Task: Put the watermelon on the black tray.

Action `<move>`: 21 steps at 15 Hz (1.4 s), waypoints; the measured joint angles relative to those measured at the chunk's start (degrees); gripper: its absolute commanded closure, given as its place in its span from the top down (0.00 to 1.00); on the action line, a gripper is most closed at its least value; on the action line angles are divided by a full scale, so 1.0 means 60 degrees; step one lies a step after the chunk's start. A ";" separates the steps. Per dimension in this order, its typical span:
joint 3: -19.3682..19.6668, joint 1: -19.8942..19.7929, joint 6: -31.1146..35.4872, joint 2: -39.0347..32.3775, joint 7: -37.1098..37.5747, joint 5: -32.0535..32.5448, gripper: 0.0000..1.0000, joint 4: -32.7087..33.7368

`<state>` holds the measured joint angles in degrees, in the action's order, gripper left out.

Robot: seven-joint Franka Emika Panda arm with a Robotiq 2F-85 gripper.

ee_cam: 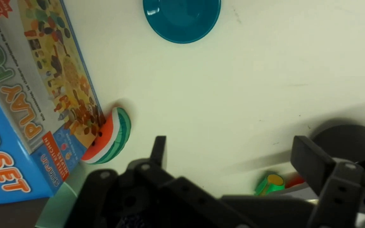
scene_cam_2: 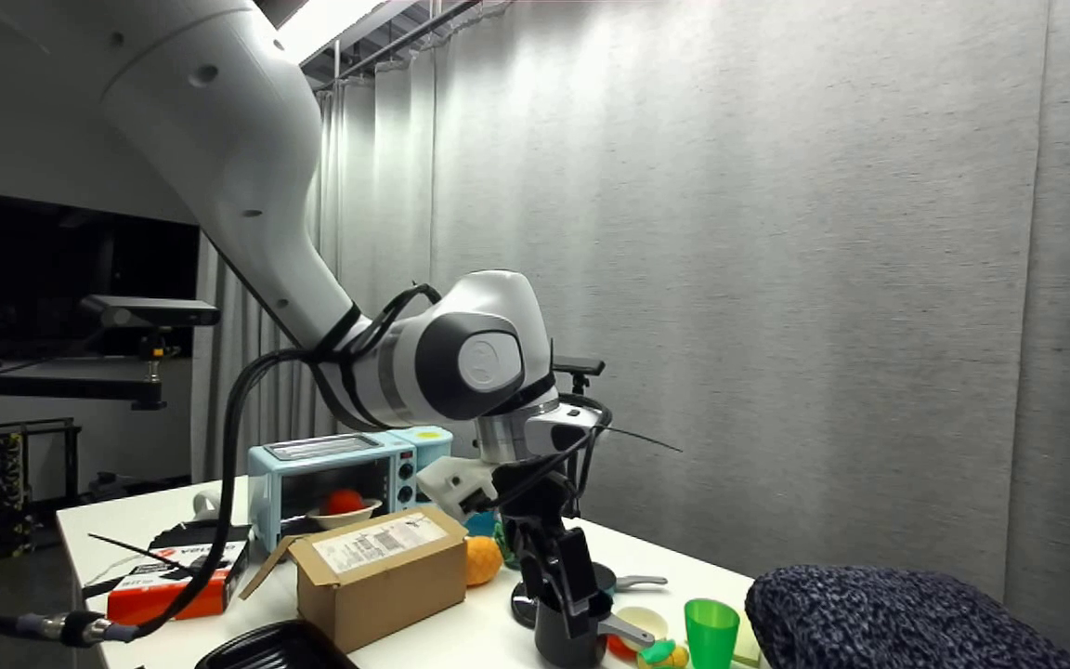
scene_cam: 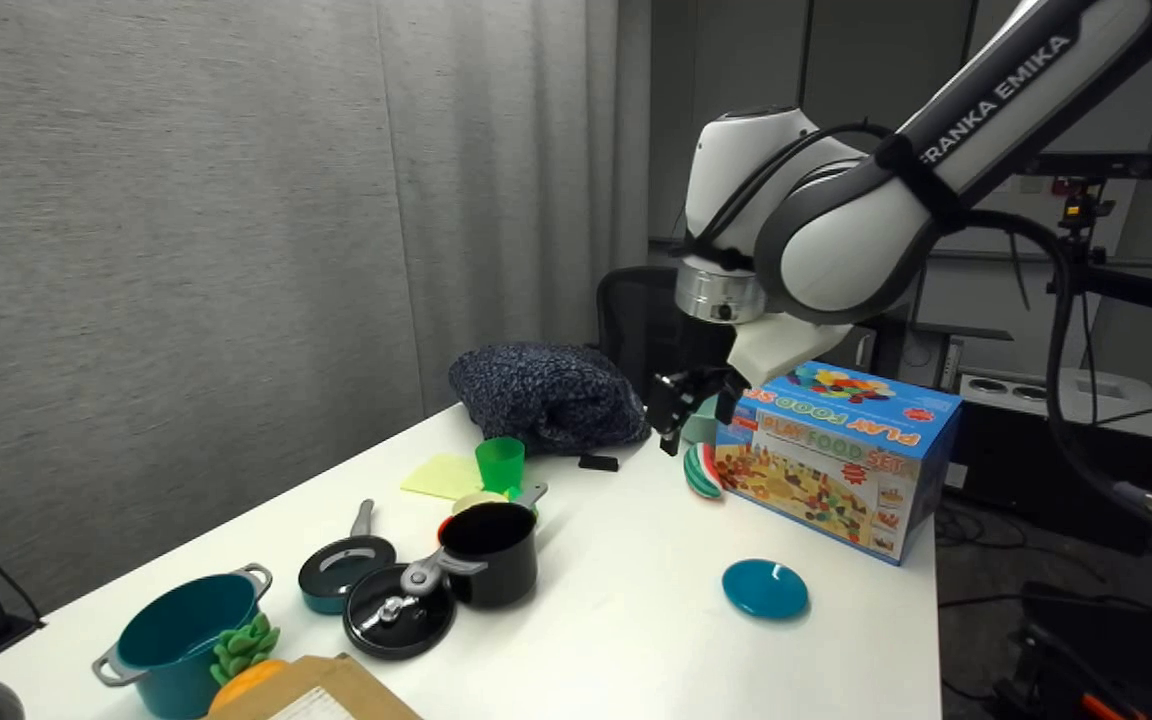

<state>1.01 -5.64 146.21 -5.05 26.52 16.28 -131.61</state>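
Red watermelon wedge (ee_cam: 112,139), dark-seeded, white-banded, green-striped, gripper (ee_cam: 229,146) spread apart.

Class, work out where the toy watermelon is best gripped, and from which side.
The watermelon is probably best pinched across its narrow middle, with the open gripper coming from above on the curved green rind side. Its red side lies against or very near the play food box, leaving little visible room for gripping there.
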 measured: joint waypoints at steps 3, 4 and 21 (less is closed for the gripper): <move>0.0462 0.0076 0.0009 -0.0765 0.0740 0.0455 1.00 0.0730; 0.0648 0.0112 0.0009 -0.0987 0.0937 0.0551 1.00 0.0960; 0.2023 0.0576 0.0001 -0.2136 0.2125 0.0680 1.00 0.2016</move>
<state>13.15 -2.18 146.21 -17.86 39.27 20.36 -119.51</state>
